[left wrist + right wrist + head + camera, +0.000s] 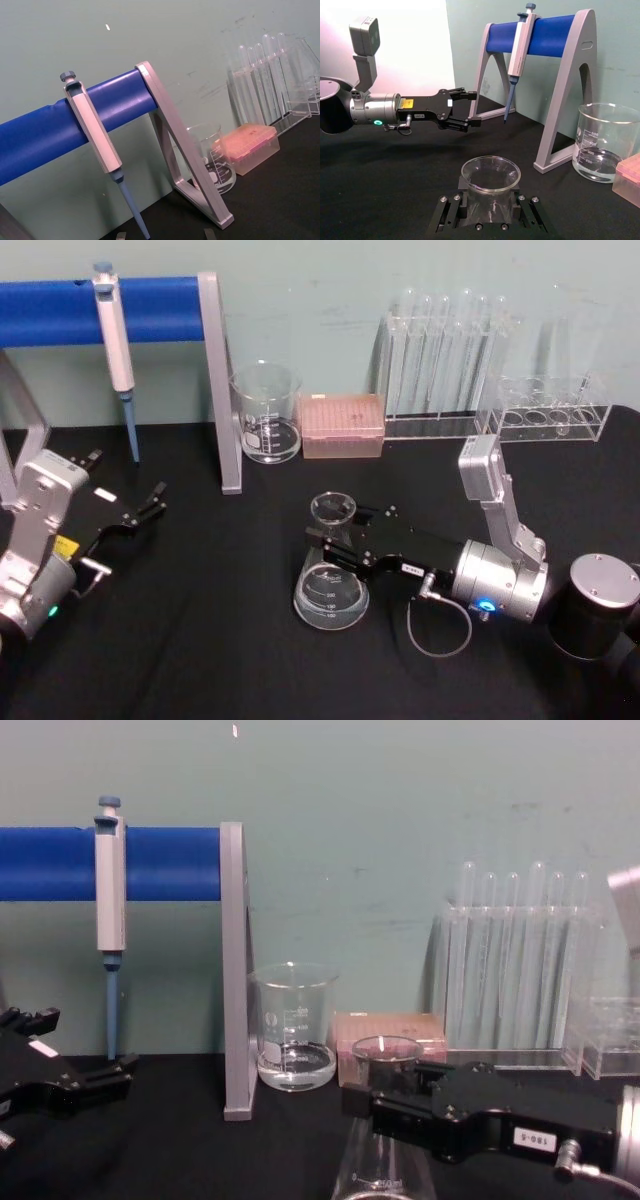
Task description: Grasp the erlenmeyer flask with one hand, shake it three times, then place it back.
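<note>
— Starting at the left, what is there?
— The black left hand (pixel 135 515) is over the nine o'clock side of the black worktop (pixel 200 640). Its fingers are spread apart and hold nothing. At its twelve o'clock a grey pipette with a blue tip (pixel 113 340) hangs on a grey stand with a blue bar (pixel 212 390).

— And the task's glassware?
— The clear glass conical erlenmeyer flask (pixel 331 595) stands upright on the worktop near the middle. It is at five o'clock from a straight-walled glass beaker (pixel 267 412) and six o'clock from a pink tip box (pixel 342 425).

— What has hold of it?
— The black blocky right hand (pixel 325 543), on a silver wrist, reaches in from the flask's three o'clock. Its fingers are closed on the narrow neck just under the flared rim. At the flask's one o'clock, well apart, stands a clear rack of test tubes (pixel 437 380).
</note>
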Robot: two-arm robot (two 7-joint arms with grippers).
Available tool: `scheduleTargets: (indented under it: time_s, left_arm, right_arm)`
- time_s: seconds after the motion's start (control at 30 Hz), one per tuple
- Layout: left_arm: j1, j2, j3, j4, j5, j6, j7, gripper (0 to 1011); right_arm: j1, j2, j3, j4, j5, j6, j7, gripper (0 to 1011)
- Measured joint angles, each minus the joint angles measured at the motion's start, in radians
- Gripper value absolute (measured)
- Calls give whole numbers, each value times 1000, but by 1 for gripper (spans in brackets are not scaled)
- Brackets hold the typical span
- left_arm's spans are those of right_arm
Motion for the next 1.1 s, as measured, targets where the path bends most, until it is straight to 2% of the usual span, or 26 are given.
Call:
scheduleTargets:
  time_s: [0.9, 1.1]
  left_arm:
    - [0, 0, 0, 0, 0, 0, 0, 1001]
    - [0, 0, 0, 0, 0, 0, 0, 1001]
  right_arm:
    - [-1, 0, 0, 2, -4, 2, 0, 459]
    - [-2, 1, -2, 6, -9, 8, -1, 575]
